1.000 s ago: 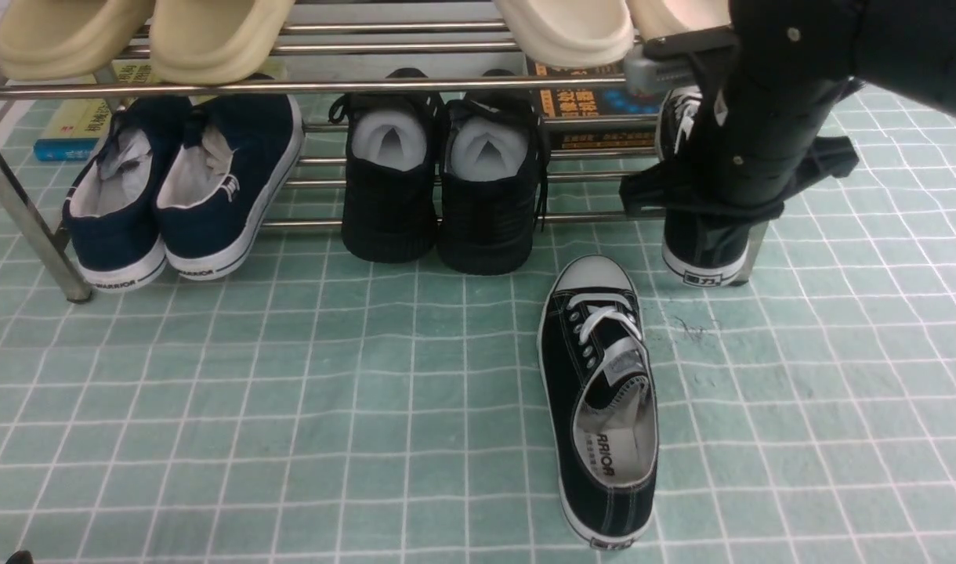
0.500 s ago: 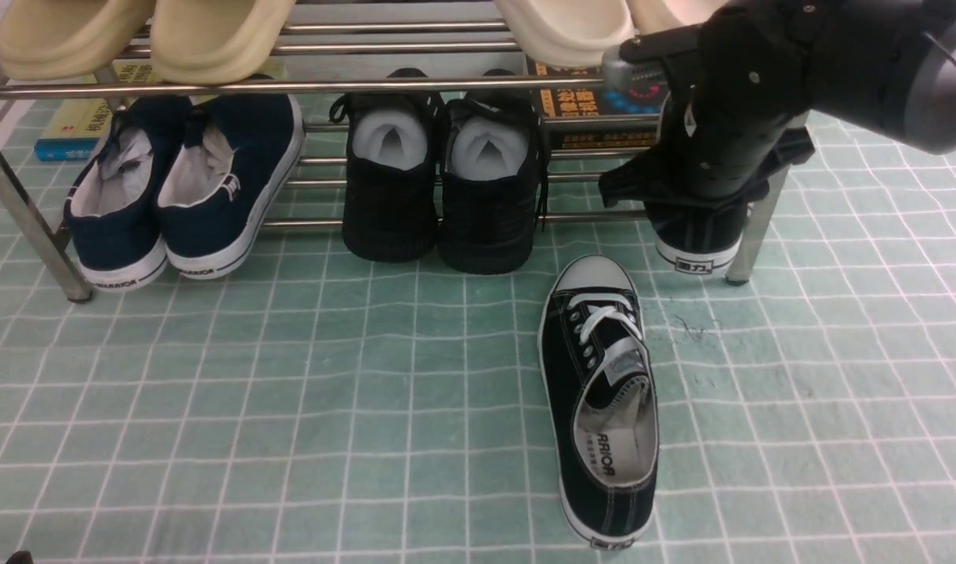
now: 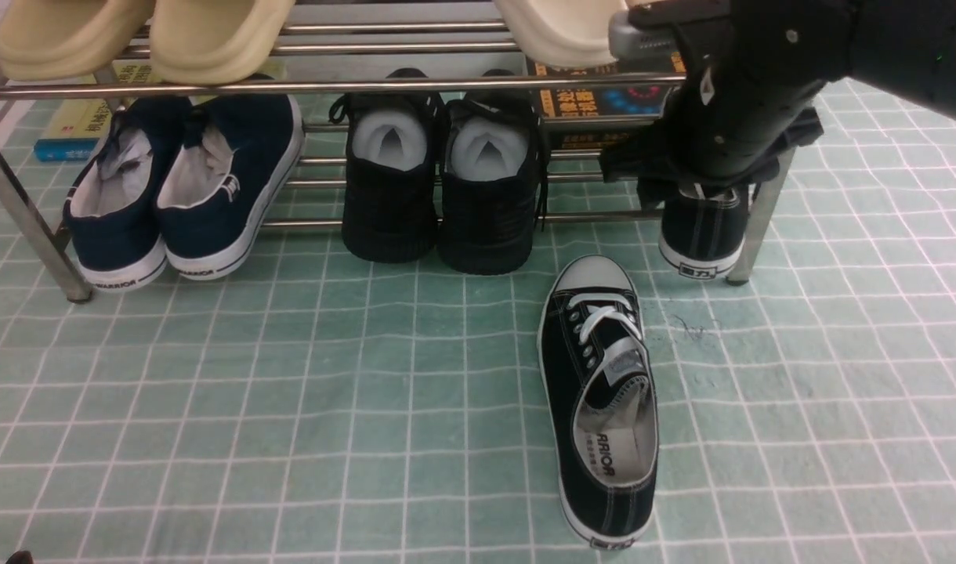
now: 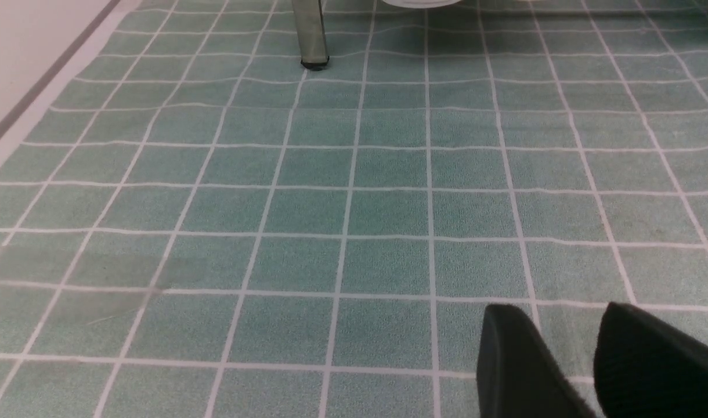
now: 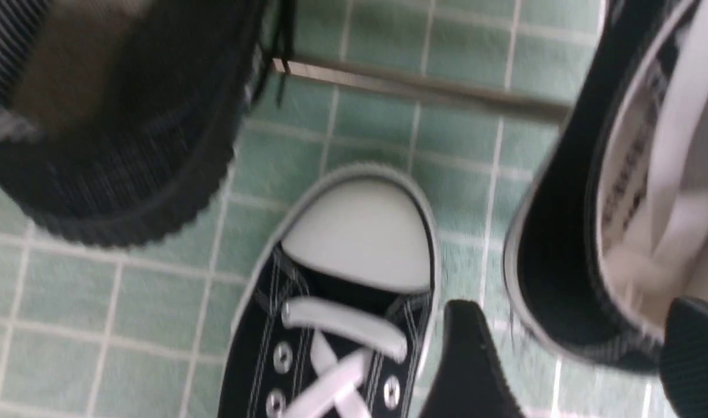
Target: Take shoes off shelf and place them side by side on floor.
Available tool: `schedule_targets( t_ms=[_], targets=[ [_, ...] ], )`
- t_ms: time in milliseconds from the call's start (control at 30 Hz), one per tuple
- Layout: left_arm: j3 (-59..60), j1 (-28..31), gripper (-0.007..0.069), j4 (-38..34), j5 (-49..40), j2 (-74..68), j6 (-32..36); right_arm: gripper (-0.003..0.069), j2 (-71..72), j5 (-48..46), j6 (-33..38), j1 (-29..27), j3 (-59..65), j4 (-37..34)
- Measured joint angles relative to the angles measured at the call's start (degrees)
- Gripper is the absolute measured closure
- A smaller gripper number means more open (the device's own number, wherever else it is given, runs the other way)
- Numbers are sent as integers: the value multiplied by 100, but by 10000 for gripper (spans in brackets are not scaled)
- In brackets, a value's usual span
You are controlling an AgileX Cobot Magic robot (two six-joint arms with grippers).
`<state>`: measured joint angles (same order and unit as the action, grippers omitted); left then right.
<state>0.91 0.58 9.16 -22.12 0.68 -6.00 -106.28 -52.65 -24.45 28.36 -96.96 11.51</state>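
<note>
Front view only: most of the shoe rack (image 3: 329, 86) shows, with cream clogs (image 3: 141, 35) on the upper tier. Navy slip-ons (image 3: 184, 188) and all-black shoes (image 3: 439, 204) sit on the lower tier, and books (image 3: 595, 102) lie behind. The right arm (image 3: 760, 78) hides the rack's right end.
Right wrist view only: the right gripper (image 5: 571, 313) has its fingers (image 5: 470, 360) spread wide. The shelf sneaker (image 3: 701, 235) shows its heel between them, not pinched. This picture is blurred.
Left wrist view only: the left gripper (image 4: 557, 313) hangs low over bare floor (image 3: 290, 376). Its fingers stand slightly apart with nothing between them, and one rack leg (image 4: 309, 32) stands well ahead.
Shelf sneaker: black canvas with white stitching and a white-edged sole bearing a heel label. It is on the lower tier at the right end, heel out past the front bar, just beside the right front leg.
Floor sneaker (image 3: 599, 399): lies flat on the floor in front of the rack, white toe cap toward it, with white laces and a printed insole. It is apart from the shelf sneaker.
Edges: its toe is near the front bar, between the all-black shoes and the shelf sneaker.
Open room: bare floor lies on both sides of the floor sneaker, wider on the left.
</note>
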Motion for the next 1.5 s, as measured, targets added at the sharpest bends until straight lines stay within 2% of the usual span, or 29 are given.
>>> schedule_targets(
  t_ms=[333,433,500,633,700,967,1133,1500],
  targets=[
    [0,0,383,0,0,0,0,201,-614,591,0,-25,-6,454],
    [0,0,383,0,0,0,0,228,-864,691,0,-25,-6,600],
    [0,0,383,0,0,0,0,296,-921,682,0,-25,-6,666],
    [0,0,383,0,0,0,0,587,-883,377,28,-25,-6,636],
    [0,0,383,0,0,0,0,643,-819,166,142,-18,-6,447],
    [0,0,383,0,0,0,0,652,214,-1833,962,278,4,-1117],
    [0,0,383,0,5,0,0,652,774,-1936,1001,335,253,-1351],
    [0,0,383,0,5,0,0,648,1658,-1721,1157,340,2338,-1398]
  ],
)
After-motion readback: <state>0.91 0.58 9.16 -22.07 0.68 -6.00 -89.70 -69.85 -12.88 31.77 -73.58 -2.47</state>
